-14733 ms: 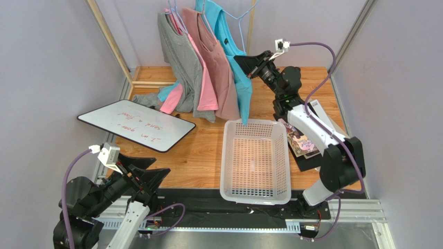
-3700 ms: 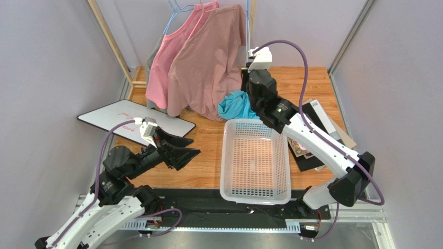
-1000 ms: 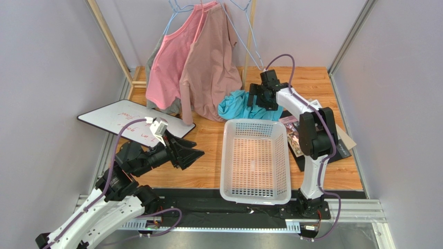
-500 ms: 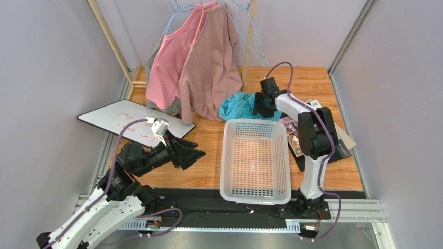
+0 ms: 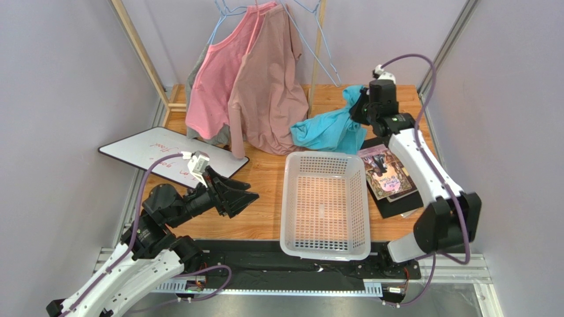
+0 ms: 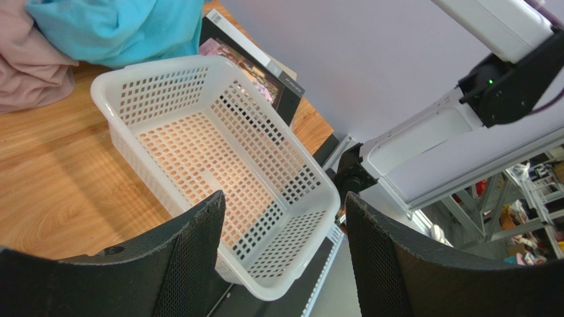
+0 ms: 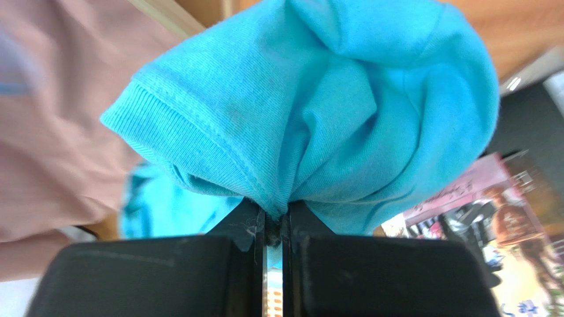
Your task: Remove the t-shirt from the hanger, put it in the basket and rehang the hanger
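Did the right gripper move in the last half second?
Yes. The right gripper, jaws shut on the bright teal cotton t-shirt, has moved rightward, away from the white perforated plastic basket's far rim.

Bright teal t-shirt against the orange wood-grain worktop!
Basket white and peppered with holes; hanger pale blue.

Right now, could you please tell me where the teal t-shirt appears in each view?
Top external: t-shirt upper centre-right, beyond the basket.
Left wrist: t-shirt in the top left corner.
Right wrist: t-shirt fills the centre, pinched in the right gripper.
Shared landmark: the pink-covered magazine, to its right.
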Controlling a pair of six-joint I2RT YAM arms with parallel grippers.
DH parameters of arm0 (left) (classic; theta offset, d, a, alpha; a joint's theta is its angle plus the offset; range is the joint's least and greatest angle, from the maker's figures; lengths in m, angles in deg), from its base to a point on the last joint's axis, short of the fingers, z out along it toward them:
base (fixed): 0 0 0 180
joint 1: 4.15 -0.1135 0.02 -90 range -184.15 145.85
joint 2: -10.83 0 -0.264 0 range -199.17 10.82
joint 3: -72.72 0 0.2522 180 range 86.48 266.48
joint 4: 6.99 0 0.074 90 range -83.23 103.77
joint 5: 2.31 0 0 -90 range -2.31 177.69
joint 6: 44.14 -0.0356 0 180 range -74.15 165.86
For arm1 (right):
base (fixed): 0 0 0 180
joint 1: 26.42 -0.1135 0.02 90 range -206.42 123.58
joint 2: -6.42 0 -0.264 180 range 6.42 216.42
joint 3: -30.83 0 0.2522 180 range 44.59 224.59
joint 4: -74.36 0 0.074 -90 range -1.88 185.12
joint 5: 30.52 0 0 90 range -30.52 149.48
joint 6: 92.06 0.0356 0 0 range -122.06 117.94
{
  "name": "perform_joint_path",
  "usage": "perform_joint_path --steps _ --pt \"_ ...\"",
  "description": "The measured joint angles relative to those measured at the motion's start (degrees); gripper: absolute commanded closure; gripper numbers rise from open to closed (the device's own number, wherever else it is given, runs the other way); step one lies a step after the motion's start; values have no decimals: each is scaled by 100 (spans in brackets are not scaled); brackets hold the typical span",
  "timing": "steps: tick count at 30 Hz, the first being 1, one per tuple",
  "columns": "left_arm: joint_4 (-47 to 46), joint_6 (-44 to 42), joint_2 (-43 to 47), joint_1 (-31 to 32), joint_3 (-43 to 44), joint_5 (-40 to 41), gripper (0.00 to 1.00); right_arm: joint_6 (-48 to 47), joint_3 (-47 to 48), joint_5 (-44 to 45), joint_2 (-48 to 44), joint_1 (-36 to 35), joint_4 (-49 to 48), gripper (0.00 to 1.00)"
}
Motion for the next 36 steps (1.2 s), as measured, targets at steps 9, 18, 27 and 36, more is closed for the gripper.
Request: perform_joint_path --steps 9,18,27,36 --pt "-181 393 0 0 -199 -162 29 -61 459 -68 -1515 4 361 100" --pt "-461 754 0 0 -378 -315 29 -57 1445 -691 -2291 7 1117 100" --pt "-632 914 68 0 -476 -374 30 98 3471 -1779 -2124 4 1233 100" --pt "-616 951 284 0 -538 -382 30 354 3410 -2363 -2389 4 1154 100"
